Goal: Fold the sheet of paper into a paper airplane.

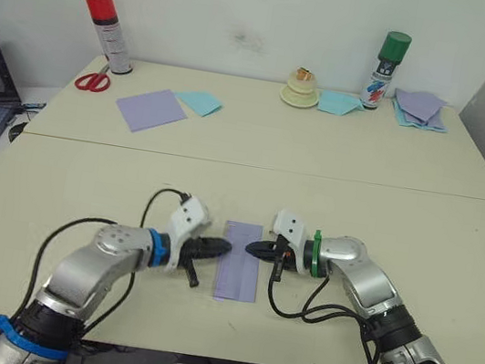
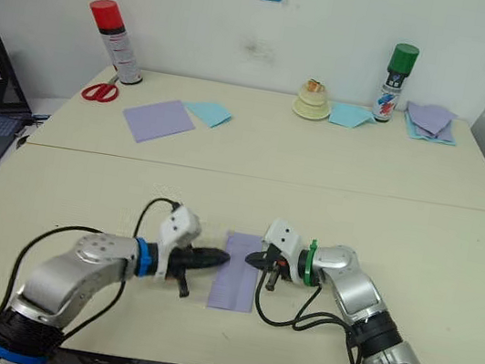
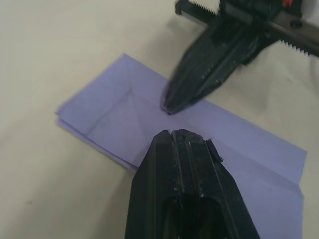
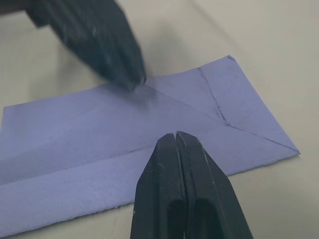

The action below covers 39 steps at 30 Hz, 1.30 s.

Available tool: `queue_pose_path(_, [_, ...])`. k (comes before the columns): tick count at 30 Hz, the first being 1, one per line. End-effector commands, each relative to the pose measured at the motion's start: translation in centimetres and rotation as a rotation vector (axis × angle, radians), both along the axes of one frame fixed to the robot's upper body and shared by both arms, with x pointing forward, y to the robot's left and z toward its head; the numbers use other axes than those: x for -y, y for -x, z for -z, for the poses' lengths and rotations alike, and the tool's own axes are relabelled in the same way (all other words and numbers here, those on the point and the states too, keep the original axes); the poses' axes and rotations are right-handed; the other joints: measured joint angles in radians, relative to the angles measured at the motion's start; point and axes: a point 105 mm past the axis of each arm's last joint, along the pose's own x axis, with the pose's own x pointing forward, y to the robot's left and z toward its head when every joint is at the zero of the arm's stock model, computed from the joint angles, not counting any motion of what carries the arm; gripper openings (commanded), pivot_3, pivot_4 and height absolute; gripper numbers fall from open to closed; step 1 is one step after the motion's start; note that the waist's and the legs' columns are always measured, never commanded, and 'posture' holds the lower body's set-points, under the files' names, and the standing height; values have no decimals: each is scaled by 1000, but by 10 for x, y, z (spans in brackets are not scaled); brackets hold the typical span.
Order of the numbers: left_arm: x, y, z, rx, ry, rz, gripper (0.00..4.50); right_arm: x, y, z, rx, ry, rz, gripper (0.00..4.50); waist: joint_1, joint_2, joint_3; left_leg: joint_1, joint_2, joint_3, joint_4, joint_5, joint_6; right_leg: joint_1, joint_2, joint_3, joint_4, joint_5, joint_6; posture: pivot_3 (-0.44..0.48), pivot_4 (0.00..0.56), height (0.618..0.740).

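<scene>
Near the front edge of the cream, matte bench [image 1: 402, 226] lies one sheet of paper [image 1: 237, 274], thin lavender-purple stock folded to a narrow rectangle of layered flaps, its long axis running front to back. The wrist views show diagonal creases meeting a lengthwise crease at one end, and doubled edges along one side. Two end effectors, each of two black, tapered fingers, meet over the sheet from opposite sides: the left end effector [image 1: 225, 248] has its fingers pressed together, tip moving just above the sheet's left edge; the right end effector [image 1: 250, 249] is likewise closed with nothing between its fingers, tip on the paper near its far end. On the far bench section, toward its left edge, lie one smooth lavender square [image 1: 151, 109], one light blue sheet [image 1: 200, 101] and red-handled scissors [image 1: 94, 81]. At the far edge stand two cylindrical spray cans, one red-capped [image 1: 109, 32] and one green-capped [image 1: 386, 71], with a stack of purple and blue sheets [image 1: 420, 109] at the far right corner.
</scene>
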Motion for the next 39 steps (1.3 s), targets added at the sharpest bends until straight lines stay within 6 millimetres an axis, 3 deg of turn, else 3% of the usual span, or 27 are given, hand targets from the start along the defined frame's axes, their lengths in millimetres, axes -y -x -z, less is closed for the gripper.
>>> queue_pose_path(1, [2, 1, 12, 20, -62, 23, 0, 12, -4, 7, -22, 25, 63, 14, 1, 0, 0, 0, 0, 0, 0, 0, 0, 0, 0, 0, 0, 0, 0, 0, 150, 740])
queue_pose_path(6, [-7, 9, 45, -31, -162, 63, 0, 14, -19, 8, -3, 2, 167, 14, 3, 0, -1, 0, 0, 0, -1, 0, 0, 0, 0, 0, -1, 0, 0, 0, 150, 740])
queue_pose_path(12, [-12, 6, 48, -28, -163, 64, 0, 33, -51, 12, 87, 33, 354, 14, 3, 1, -3, 8, 0, 4, -3, 0, 0, 5, 0, 4, -1, -1, 1, 0, 150, 740])
queue_pose_path(16, [-11, 5, 48, -28, -159, 63, 0, 36, -60, 9, 133, 36, 374, 14, 2, 1, -3, 13, 1, 8, -6, 0, 0, 7, 0, 12, -1, -2, 2, 0, 150, 740])
queue_pose_path(21, [-8, 5, 47, -29, -149, 62, 0, 10, -38, -26, 148, -184, 188, 14, 3, 1, -3, 14, 1, 11, -6, 0, 1, 6, 1, 16, -1, -2, 2, 0, 150, 740])
queue_pose_path(26, [-7, 4, 47, -31, -151, 65, 0, 8, -15, -42, 119, -218, 35, 14, 4, 1, -2, 13, 0, 12, -6, -1, 1, 6, 1, 18, -2, -2, 2, 0, 150, 740])
queue_pose_path(36, [-6, 5, 48, -37, -154, 68, 0, 21, 19, 10, 21, 59, -87, 14, 6, 1, -2, 13, 1, 12, -6, -1, 1, 6, 0, 18, -4, -4, 5, 0, 150, 740])
queue_pose_path(39, [-6, 6, 49, -40, -155, 67, 0, 24, 31, 18, -17, 90, -135, 14, 7, 1, -3, 13, 1, 12, -6, -1, 1, 6, 0, 18, -5, -4, 5, 0, 150, 740])
